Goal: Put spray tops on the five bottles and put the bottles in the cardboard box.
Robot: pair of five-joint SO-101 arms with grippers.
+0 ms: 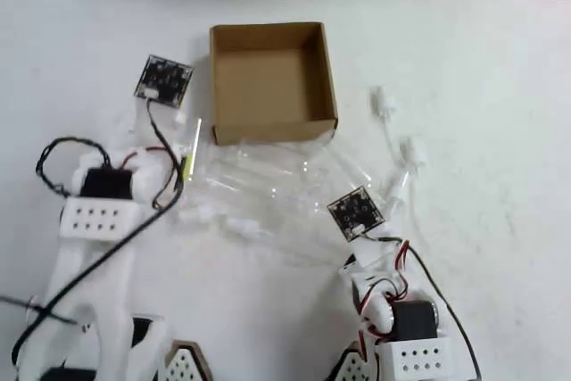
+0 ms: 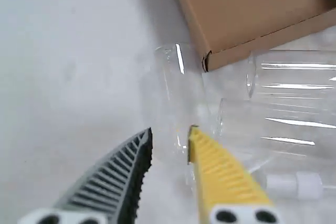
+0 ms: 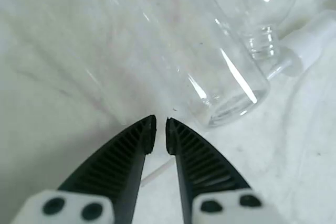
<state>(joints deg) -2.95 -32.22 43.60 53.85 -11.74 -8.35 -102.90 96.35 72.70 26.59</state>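
White tabletop [image 1: 482, 51] gives me wide room right of the cardboard box [image 1: 272, 131], which sits far centre with its open top up. Clear bottles [image 1: 259, 176] lie on their sides just near of the box's near wall, between my two arms, with long axes roughly left-right along that wall. White spray tops [image 1: 385, 102] lie scattered right of the box. My left gripper [image 2: 170, 139] sits low by the box's near-left corner, fingers moderately parted and gripping nothing, one bottle [image 2: 176, 77] just beyond the tips. My right gripper [image 3: 160, 129] shows only a slit between its fingers and grips nothing. A second bottle [image 3: 210, 61] lies just ahead, base end nearest the tips.
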